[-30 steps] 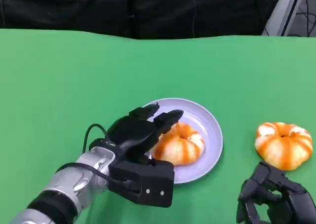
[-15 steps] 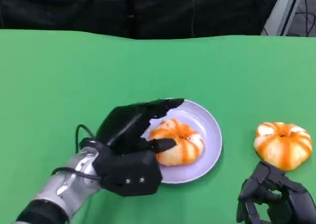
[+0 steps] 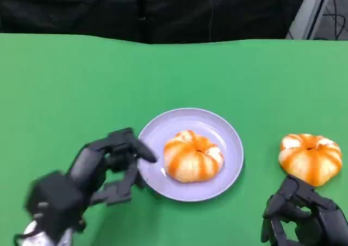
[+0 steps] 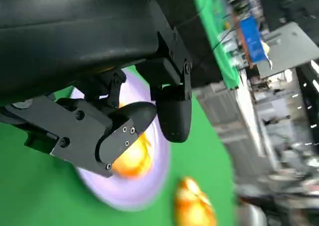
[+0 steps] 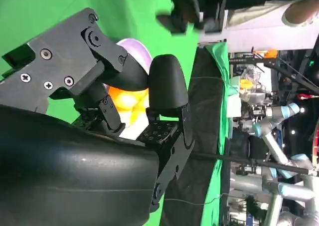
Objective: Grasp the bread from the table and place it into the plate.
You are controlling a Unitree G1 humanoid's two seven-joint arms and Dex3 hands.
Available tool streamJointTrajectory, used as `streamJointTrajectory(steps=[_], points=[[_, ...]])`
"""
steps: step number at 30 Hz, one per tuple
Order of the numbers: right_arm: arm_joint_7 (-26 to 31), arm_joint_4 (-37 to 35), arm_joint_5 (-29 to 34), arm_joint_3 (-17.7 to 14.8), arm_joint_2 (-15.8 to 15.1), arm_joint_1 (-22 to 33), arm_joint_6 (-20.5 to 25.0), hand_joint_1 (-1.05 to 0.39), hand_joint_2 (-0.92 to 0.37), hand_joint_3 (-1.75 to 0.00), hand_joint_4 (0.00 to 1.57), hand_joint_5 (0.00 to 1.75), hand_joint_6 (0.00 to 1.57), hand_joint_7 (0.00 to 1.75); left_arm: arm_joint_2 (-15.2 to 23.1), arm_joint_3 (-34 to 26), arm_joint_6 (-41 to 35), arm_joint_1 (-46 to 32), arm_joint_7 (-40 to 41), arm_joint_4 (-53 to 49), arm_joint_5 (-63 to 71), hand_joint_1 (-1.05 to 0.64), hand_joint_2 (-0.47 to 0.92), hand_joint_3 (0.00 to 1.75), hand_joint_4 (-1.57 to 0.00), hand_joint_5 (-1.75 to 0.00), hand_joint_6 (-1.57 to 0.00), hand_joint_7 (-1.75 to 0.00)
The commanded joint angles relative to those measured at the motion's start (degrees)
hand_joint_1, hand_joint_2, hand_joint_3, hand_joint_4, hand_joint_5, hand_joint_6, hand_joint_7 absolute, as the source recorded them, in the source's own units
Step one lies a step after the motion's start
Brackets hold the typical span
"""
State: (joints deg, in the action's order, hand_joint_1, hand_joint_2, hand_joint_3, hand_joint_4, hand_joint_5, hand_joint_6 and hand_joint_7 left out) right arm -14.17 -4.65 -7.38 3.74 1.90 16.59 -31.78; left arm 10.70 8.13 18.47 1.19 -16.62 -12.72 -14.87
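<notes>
I see one bread (image 3: 192, 156) sitting in the plate (image 3: 228, 127), a second bread (image 3: 310, 158) on the table (image 3: 65, 88) well right of it. Left hand (image 3: 109, 164) is just left of the plate rim, fingers apart, holding nothing. Right hand (image 3: 302, 216) sits just below the second bread, fingers curled, empty.

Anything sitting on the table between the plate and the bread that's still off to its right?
No. In the head view, bare green table lies between the plate and the loose bread. The right hand sits nearer, below that bread.
</notes>
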Motion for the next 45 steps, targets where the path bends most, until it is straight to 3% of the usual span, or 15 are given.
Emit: streamJointTrajectory(steps=[1,5,10,22,24,28,45], points=[[0.6,-0.3,0.6,-0.4,-0.7,-0.4,0.1,-0.16,-0.50,-1.29,0.83,1.75,0.73,1.60,3.4,-4.7,-12.5,-7.4,-6.1,10.2,-10.0,-0.09,0.54,1.29,-0.93,-1.75,-0.78,-1.75],[0.6,-0.9,0.7,-0.7,-0.9,-1.0,-0.2,-0.15,-0.51,-1.26,0.81,1.75,0.72,1.60,3.8,-9.5,-20.0,-14.1,-9.3,15.4,-17.5,-0.05,0.51,1.32,-0.93,-1.75,-0.81,-1.70],[0.5,-0.7,0.4,-0.9,-0.9,-1.0,0.4,-0.14,-0.52,-1.27,0.83,1.75,0.73,1.59,3.1,-12.7,-22.7,-18.4,-10.8,17.8,-19.1,-0.05,0.51,1.27,-0.91,-1.75,-0.84,-1.63],[0.3,-1.0,0.4,-1.1,-1.0,-1.2,0.5,-0.14,-0.51,-1.28,0.83,1.75,0.74,1.58,2.5,-15.9,-26.8,-18.8,-13.5,16.4,-20.9,-0.05,0.52,1.25,-0.91,-1.75,-0.84,-1.62],[-0.1,-1.6,0.1,-1.3,-1.3,-1.6,0.3,-0.15,-0.51,-1.29,0.83,1.75,0.74,1.59,3.4,-18.3,-30.8,-18.9,-16.1,13.6,-24.9,-0.13,0.57,1.16,-0.87,-1.75,-0.79,-1.64],[-0.6,-2.3,-0.2,-1.2,-1.2,-1.4,-0.9,-0.16,-0.50,-1.29,0.82,1.75,0.73,1.59,3.7,-19.6,-33.6,-18.1,-18.6,12.8,-26.0,-0.14,0.64,1.03,-0.82,-1.75,-0.80,-1.57],[-0.4,-1.4,-0.2,-1.3,-1.2,-1.0,0.0,-0.16,-0.50,-1.29,0.84,1.75,0.74,1.59,1.9,-20.0,-33.9,-18.1,-17.6,14.0,-23.4,-0.13,0.66,0.99,-0.84,-1.75,-0.80,-1.57]])
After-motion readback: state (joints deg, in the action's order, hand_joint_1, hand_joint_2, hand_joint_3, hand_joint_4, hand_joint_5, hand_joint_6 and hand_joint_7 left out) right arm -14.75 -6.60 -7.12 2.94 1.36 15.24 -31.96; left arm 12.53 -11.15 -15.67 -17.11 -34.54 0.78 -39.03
